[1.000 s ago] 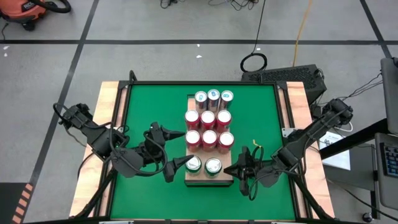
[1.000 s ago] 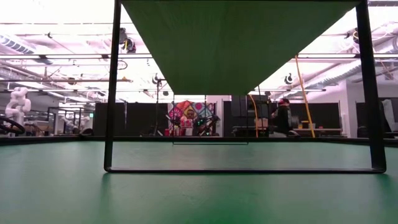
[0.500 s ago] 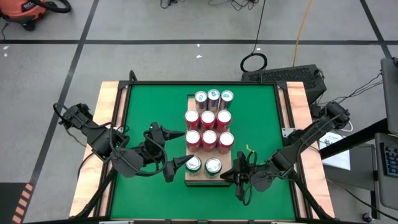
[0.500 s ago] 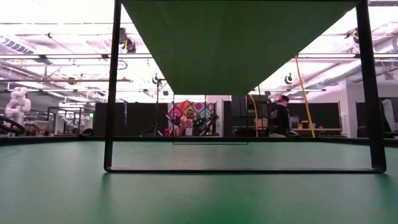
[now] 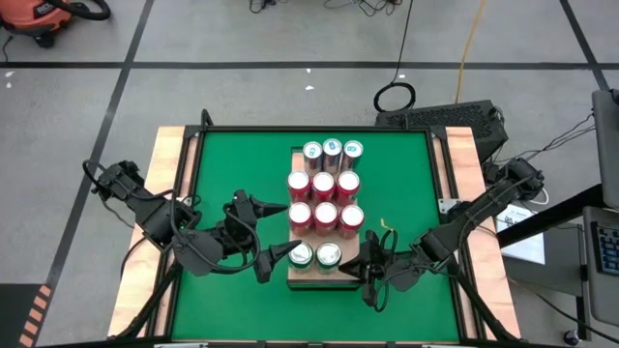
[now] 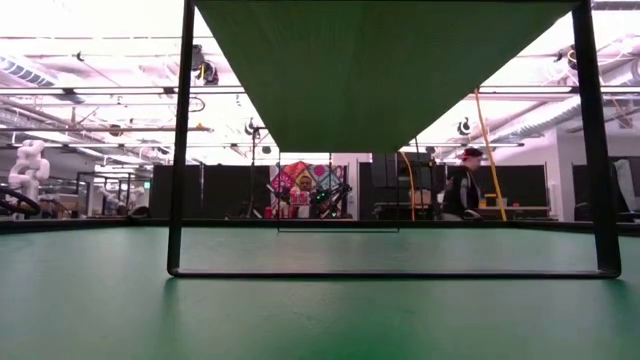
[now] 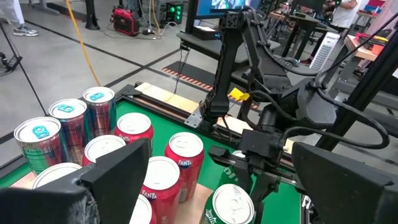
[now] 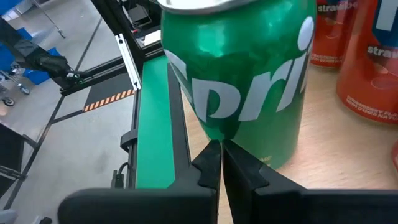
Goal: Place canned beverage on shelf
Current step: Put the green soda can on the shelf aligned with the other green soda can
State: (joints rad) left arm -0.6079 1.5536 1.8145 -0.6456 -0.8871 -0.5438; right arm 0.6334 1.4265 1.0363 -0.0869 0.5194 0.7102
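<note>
The green surface point(image 5: 232, 184) carries the shelf point(image 5: 324, 278), a pale wooden block bearing three rows of three upright cans plus two green cans in the near row, one slot at the right of that row unfilled. The left end effector point(image 5: 280, 254) stands spread wide well above the can tops, not gripping any; a level sweep from here would pass over the cans point(image 5: 325, 215). The right end effector point(image 5: 364, 269) sits at the shelf's near right corner with its fingers point(image 8: 211, 163) pressed together, holding nothing, the tips just at the base of the right green can point(image 5: 329, 256). Risk, as a judgement: any forward push from closed tips would slide or tip this can toward its neighbour or the shelf edge. Readable markings: the right green can shows "Spri", consistent with Sprite, in the right wrist view; the red cans read "Fanta" in the left wrist view and "strawbe" in the right wrist view. The three far cans point(image 5: 332, 150) carry lid labels too small to read.
</note>
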